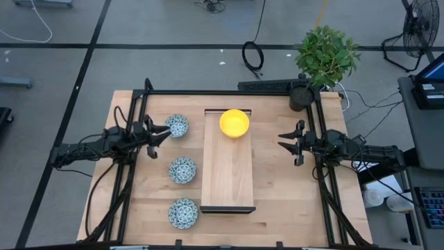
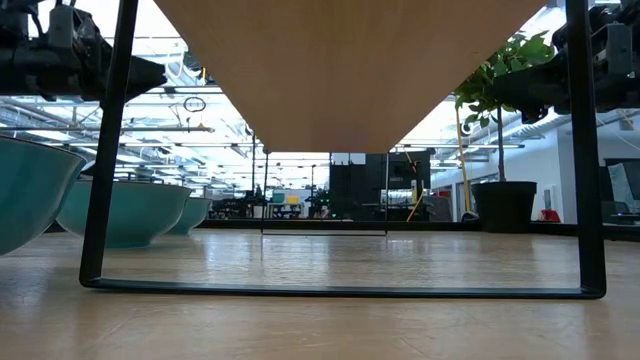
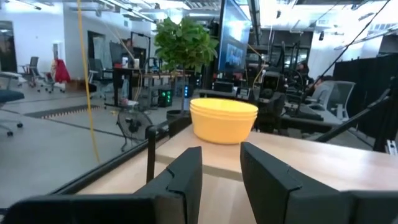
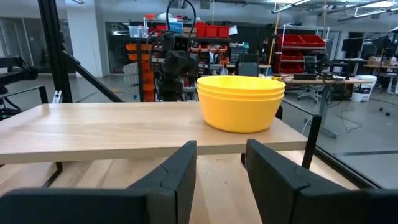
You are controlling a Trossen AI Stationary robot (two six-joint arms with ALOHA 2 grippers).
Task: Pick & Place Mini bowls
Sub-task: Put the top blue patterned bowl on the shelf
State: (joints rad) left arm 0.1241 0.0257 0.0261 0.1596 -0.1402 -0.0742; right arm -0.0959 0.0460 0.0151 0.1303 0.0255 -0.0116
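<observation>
A stack of plain yellow mini bowls (image 1: 234, 123) (image 3: 223, 120) (image 4: 240, 102) stands on the far end of the long wooden tray (image 1: 227, 173). The tray is raised on a black frame (image 2: 100, 270). Three patterned blue-green mini bowls (image 1: 177, 126) (image 1: 182, 170) (image 1: 183, 213) sit in a row on the table, left of the tray. My left gripper (image 1: 166, 130) (image 3: 221, 162) hovers open beside the far patterned bowl, pointing at the tray. My right gripper (image 1: 281, 139) (image 4: 221, 155) hovers open to the right of the tray, facing the yellow stack.
A potted plant (image 1: 326, 59) and a black power strip (image 1: 267, 85) stand at the table's far right corner. Black frame rails (image 1: 142, 104) run along the table's left, right and far sides. Bare wood (image 1: 291, 194) lies between the tray and the right rail.
</observation>
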